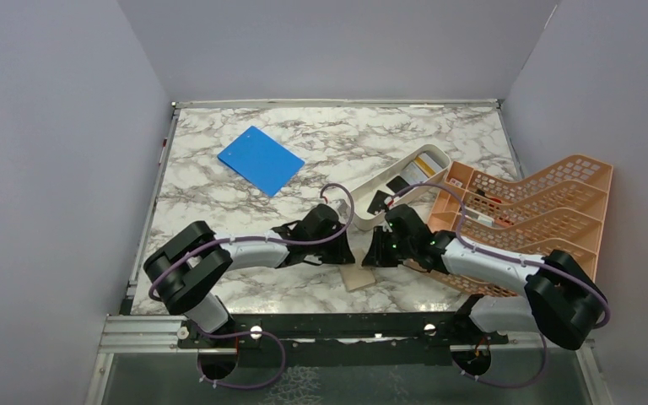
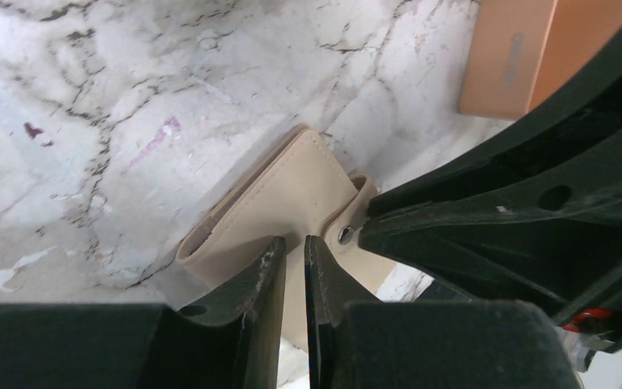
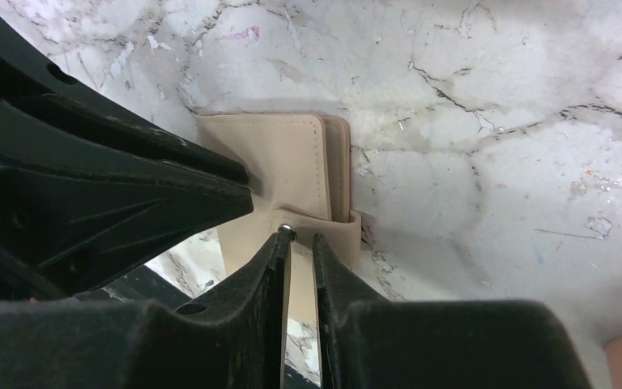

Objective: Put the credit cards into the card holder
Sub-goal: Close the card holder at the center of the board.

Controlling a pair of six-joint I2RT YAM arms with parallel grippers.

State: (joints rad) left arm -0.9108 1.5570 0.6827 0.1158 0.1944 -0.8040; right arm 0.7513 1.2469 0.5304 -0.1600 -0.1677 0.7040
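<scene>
Progress: no card loaded yet; the credit cards [image 1: 380,201] lie in the white tray [image 1: 386,171].
Card holder [image 1: 359,277] [image 2: 291,194] [image 3: 267,154]: folded shut on the surface [image 1: 219,202], near its front edge.
Left gripper [image 1: 344,253] [image 2: 294,251]: narrow, over the cover's face.
Right gripper [image 1: 371,253] [image 3: 300,243]: narrow, at the snap strap.
Room: orange rack [image 1: 540,211] close on the right; open marble to the left and beyond.

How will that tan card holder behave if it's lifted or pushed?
Probably floppy: the card holder is a thin stitched bifold, so flaps should hinge open. Likely light; lying flat on the smooth marble table, it would slide, not tip.
</scene>
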